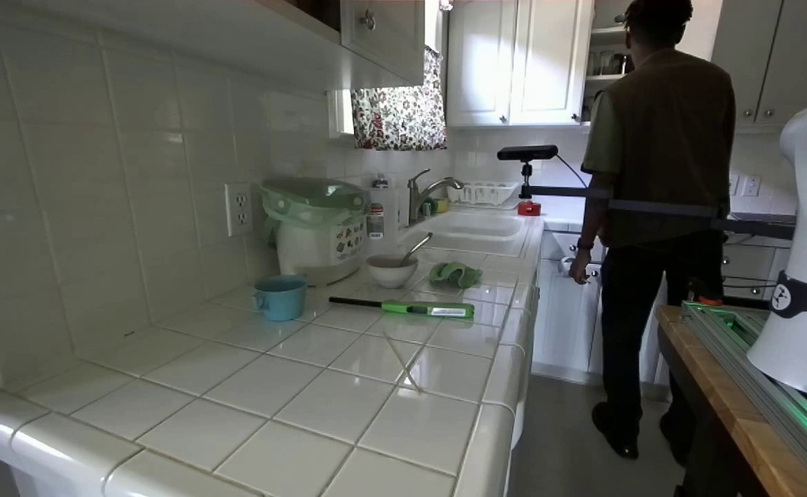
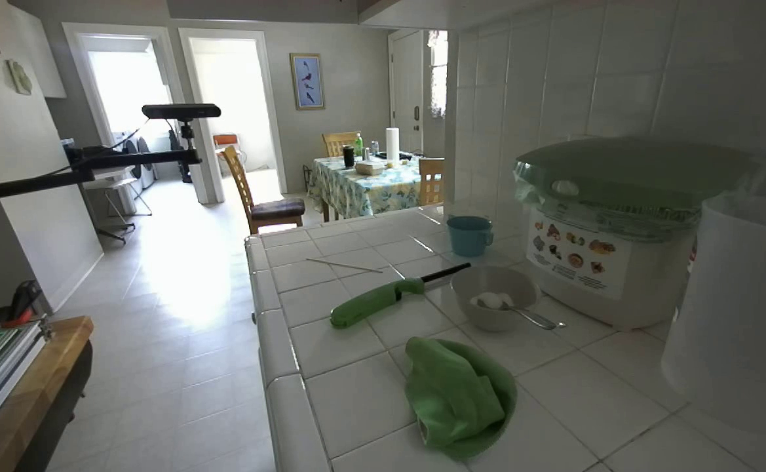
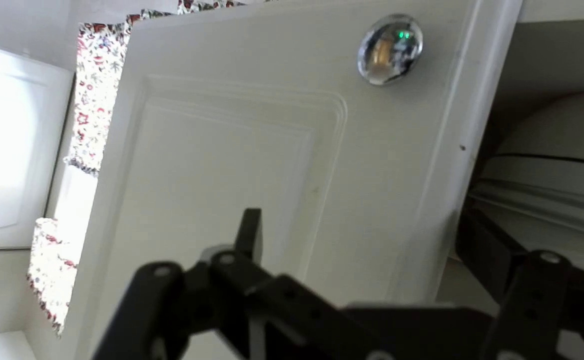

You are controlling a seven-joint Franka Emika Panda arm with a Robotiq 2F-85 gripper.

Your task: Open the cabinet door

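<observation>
The white cabinet door [image 3: 227, 165] fills the middle of the wrist view, with a recessed panel and a round chrome knob [image 3: 390, 49]. It stands ajar: past its free edge, the dim cabinet inside shows at the right. My gripper [image 3: 361, 219] is spread wide below the knob. One finger [image 3: 250, 232] is in front of the door's face; the other finger [image 3: 489, 250] reaches past the free edge into the opening. Whether either touches the door, I cannot tell. In an exterior view the door [image 1: 393, 41] appears at the top, and the gripper is out of frame in both exterior views.
Inside the cabinet sits a pale rounded object [image 3: 561, 135]. On the tiled counter [image 1: 293, 414] below are a blue cup [image 1: 282, 298], a green lighter [image 1: 427, 309], a bowl [image 1: 391, 273], a green cloth [image 2: 458, 400] and a lidded container [image 1: 317, 241]. A person [image 1: 665, 152] stands near the robot base.
</observation>
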